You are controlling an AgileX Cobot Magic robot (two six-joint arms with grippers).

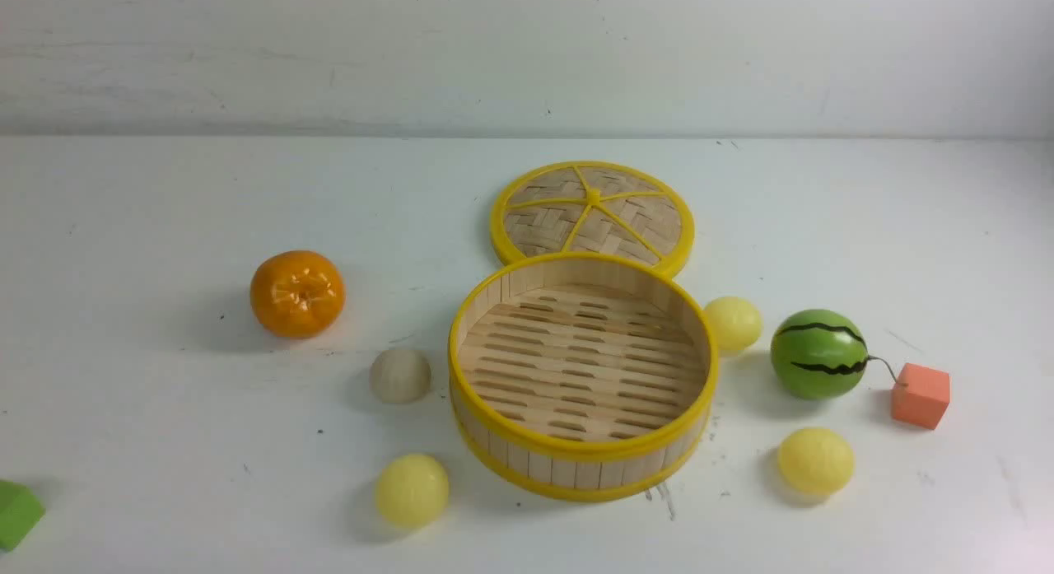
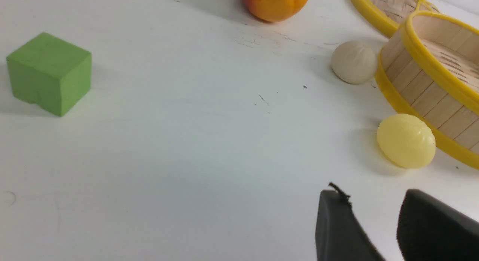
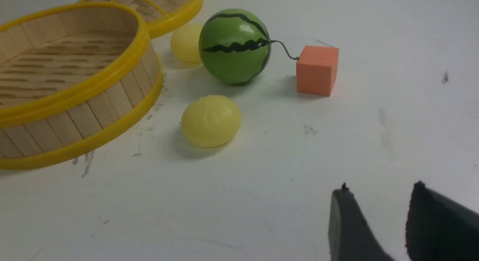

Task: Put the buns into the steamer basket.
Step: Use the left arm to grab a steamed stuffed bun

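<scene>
Front view is showing four buns (image 1: 411, 490) sitting on the desk (image 1: 165, 442) around the basket (image 1: 582, 455), none inside. Left jaws and right jaws are standing parted, empty. An off-centre pinch risks sending a bun rolling.

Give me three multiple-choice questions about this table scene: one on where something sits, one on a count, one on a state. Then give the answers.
1. Where is the beige-white bun relative to the steamer basket?
A. Inside it.
B. On the table, to its left.
C. Balanced on its rim.

2. How many pale yellow buns are there?
A. One.
B. Five.
C. Three.

3. The basket is:
A. Empty.
B. Holding two buns.
C. Upside down.

Answers:
1 B: it rests on the table just left of the basket's wall.
2 C: one lies at the left front and two on the right.
3 A: its slatted floor is bare.
</scene>
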